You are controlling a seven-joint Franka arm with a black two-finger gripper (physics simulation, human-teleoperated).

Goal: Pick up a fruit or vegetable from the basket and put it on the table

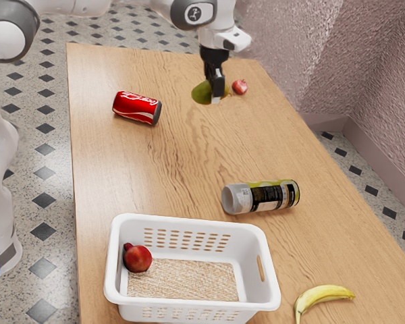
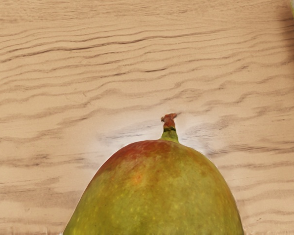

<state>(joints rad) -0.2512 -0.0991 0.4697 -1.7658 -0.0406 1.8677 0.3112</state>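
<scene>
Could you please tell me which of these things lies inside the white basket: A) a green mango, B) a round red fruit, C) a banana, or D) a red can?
B: a round red fruit rests inside the white basket, near one end, while the banana and the red can lie outside it on the table.

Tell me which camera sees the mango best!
The wrist view. It shows the mango big and close, with its stem and red and green skin, though part is cut off. The exterior view shows it small, partly behind the hand.
</scene>
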